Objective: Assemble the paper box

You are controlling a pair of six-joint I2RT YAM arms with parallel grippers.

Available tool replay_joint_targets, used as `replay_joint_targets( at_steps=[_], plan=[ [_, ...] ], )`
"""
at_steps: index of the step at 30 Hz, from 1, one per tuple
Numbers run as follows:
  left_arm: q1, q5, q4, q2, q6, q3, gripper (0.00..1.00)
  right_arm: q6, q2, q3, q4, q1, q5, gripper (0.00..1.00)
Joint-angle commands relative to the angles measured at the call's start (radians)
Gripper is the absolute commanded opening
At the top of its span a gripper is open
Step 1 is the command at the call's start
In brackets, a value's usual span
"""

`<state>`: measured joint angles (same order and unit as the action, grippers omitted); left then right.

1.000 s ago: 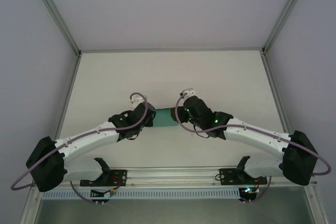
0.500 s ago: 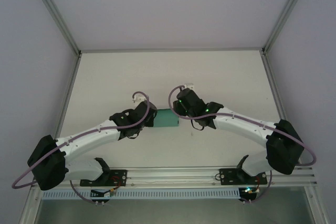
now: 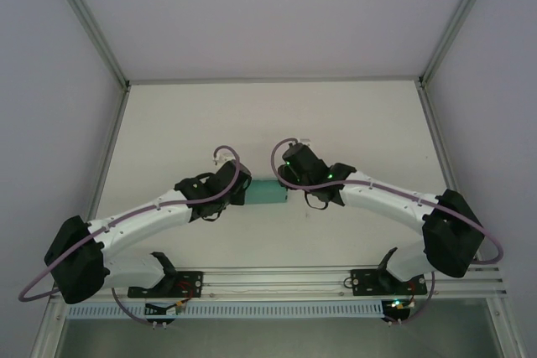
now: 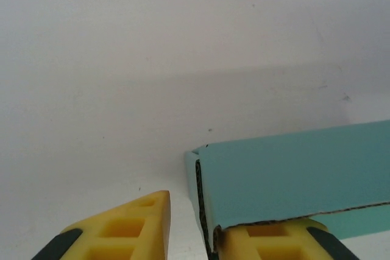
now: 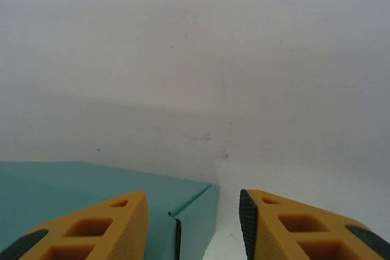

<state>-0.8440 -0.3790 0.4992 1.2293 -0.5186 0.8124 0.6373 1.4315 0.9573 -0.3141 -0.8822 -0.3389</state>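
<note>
The paper box (image 3: 268,193) is a small flat teal box lying on the white table between my two grippers. In the left wrist view its end (image 4: 292,175) sits low on the right, with its lid edge over my right-hand finger (image 4: 274,243). My left gripper (image 4: 195,223) is open, and bare table shows between the box's end wall and the other finger (image 4: 122,231). My right gripper (image 5: 194,202) is open and straddles the box's other end (image 5: 195,217). One finger (image 5: 91,231) is over the box top and the other finger (image 5: 292,229) stands just clear of the end wall.
The white table (image 3: 268,123) is boxed in by grey walls with aluminium posts (image 3: 84,14) at the back corners. Both arms reach in from the rail (image 3: 277,278) at the near edge and meet mid-table. Open table lies behind the box.
My left gripper has gone from shut to open at the box's left end. My right arm swung back and left over the box's right end, its jaws narrowing.
</note>
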Motion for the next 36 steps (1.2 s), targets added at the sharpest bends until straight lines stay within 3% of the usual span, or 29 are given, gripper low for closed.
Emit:
replay_joint_targets(
  at_steps=[1,10,15,16,18,19,20,27,36],
  plan=[
    [-0.018,0.103,0.077,-0.006,0.033,0.025,0.3,0.022,0.011,-0.034,-0.051,-0.003,0.049,0.45],
    [-0.018,0.114,0.135,0.01,0.043,0.085,0.36,0.029,0.023,-0.055,-0.015,-0.003,0.039,0.45],
    [-0.018,0.201,0.154,-0.017,0.034,0.118,0.49,0.025,0.039,-0.075,0.019,-0.003,0.042,0.45],
    [-0.017,0.218,0.172,-0.021,0.025,0.136,0.55,0.022,0.045,-0.072,0.016,-0.003,0.043,0.45],
    [-0.017,0.228,0.209,-0.029,0.006,0.17,0.77,0.017,0.053,-0.064,0.008,-0.003,0.046,0.45],
    [-0.018,0.214,0.231,-0.036,-0.008,0.184,0.95,0.012,0.055,-0.064,0.012,-0.003,0.05,0.45],
    [-0.017,0.193,0.25,-0.04,-0.02,0.194,1.0,0.011,0.056,-0.067,0.014,-0.003,0.049,0.45],
    [0.02,0.044,0.327,-0.053,-0.096,0.251,1.0,-0.044,0.072,-0.115,0.072,-0.005,0.055,0.44],
    [0.226,0.248,0.153,-0.021,-0.111,0.187,1.0,-0.179,0.09,-0.207,0.245,-0.016,0.056,0.42]
  ],
)
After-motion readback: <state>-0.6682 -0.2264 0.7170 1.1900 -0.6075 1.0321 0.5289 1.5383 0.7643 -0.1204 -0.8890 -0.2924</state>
